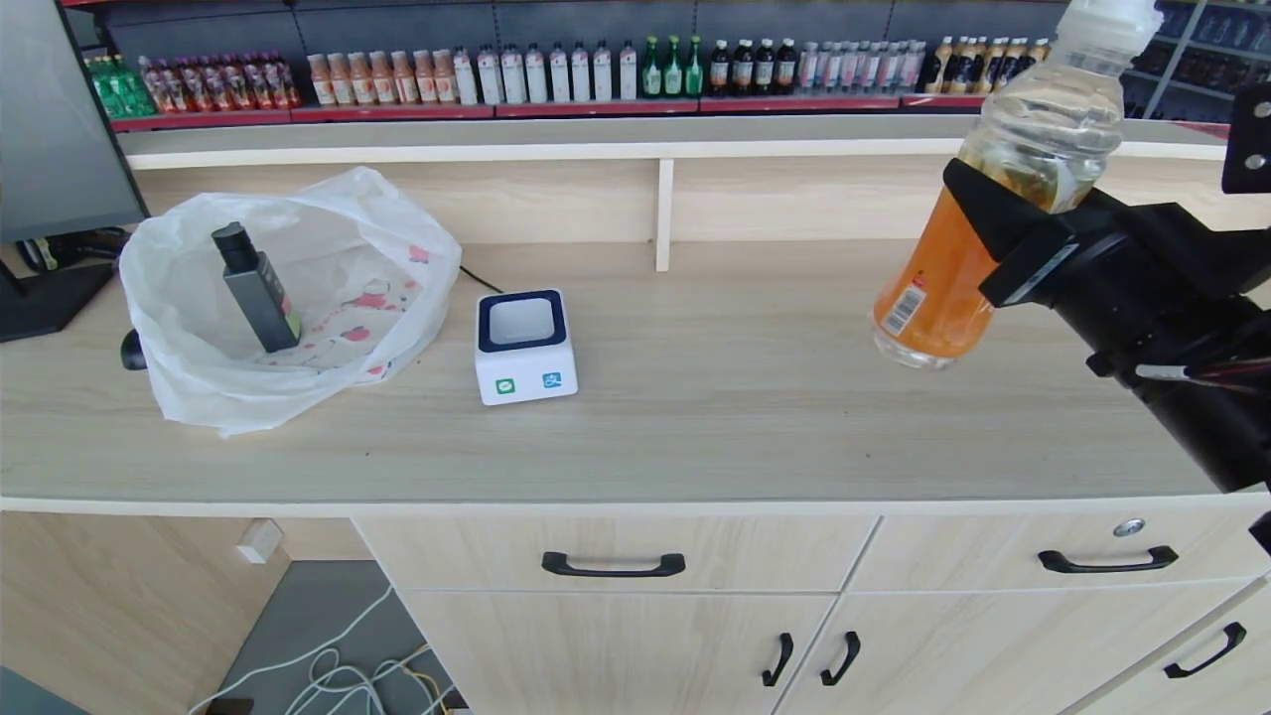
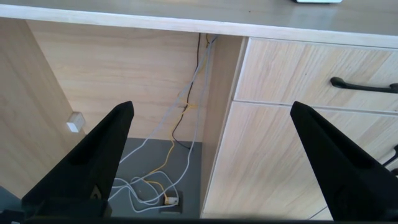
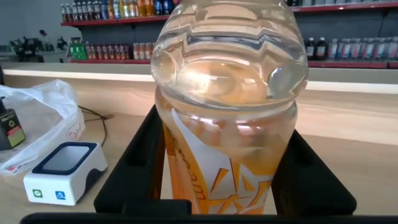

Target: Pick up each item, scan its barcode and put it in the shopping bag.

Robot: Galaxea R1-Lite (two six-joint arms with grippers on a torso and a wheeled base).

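Note:
My right gripper [image 1: 1003, 223] is shut on an orange drink bottle [image 1: 993, 189] and holds it tilted in the air above the right part of the counter, white cap up, barcode label low on the bottle. The same bottle [image 3: 227, 124] sits between the black fingers [image 3: 134, 168] in the right wrist view. A white and blue barcode scanner [image 1: 523, 346] stands mid-counter, well left of the bottle. The white plastic shopping bag [image 1: 387, 248] lies open at the left with a dark grey bottle [image 1: 255, 288] inside. My left gripper [image 2: 208, 162] hangs open in front of the counter, facing the cabinet.
A monitor [image 1: 55, 119] and its base stand at the counter's far left. A raised ledge [image 1: 655, 149] runs along the back with a vertical divider. Shelves of bottles [image 1: 556, 70] line the far wall. Drawers with black handles [image 1: 613, 566] are beneath; cables [image 2: 155, 186] lie on the floor.

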